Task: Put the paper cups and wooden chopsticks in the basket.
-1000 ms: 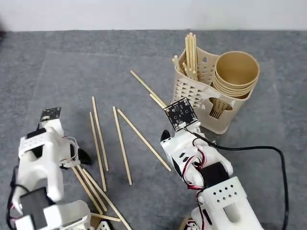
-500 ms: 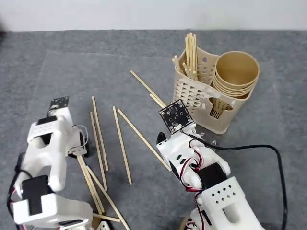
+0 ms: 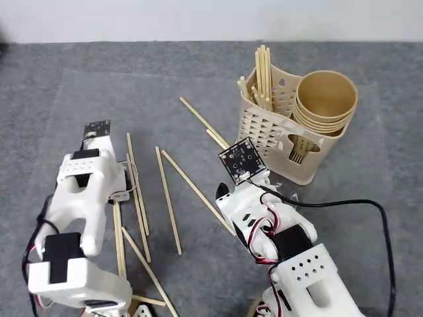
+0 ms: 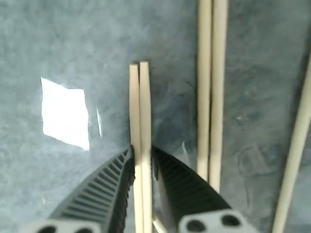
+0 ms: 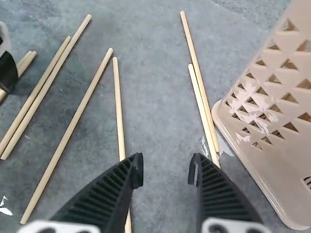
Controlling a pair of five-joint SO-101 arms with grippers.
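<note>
My left gripper (image 4: 141, 162) is shut on a pair of wooden chopsticks (image 4: 140, 107) that lie side by side on the grey mat. From above, that arm (image 3: 86, 191) covers its gripper, and the held pair (image 3: 119, 239) sticks out behind it. My right gripper (image 5: 164, 171) is open and well above the mat, with nothing between its fingers. One loose chopstick (image 5: 118, 111) runs under one of its fingers. The beige basket (image 3: 277, 135) holds stacked paper cups (image 3: 327, 99) and several upright chopsticks (image 3: 264, 72).
Several loose chopsticks lie on the mat between the arms (image 3: 167, 198) (image 3: 197, 191) and beside the basket (image 3: 201, 122). Another pair (image 4: 211, 87) lies right next to the held one. The basket wall (image 5: 272, 116) is close beside the right gripper. A black cable (image 3: 344, 205) trails from the right arm.
The left arm has moved away from the table's front edge and toward the middle, onto the chopstick pair, which has swung straighter. The right arm shifted slightly left.
</note>
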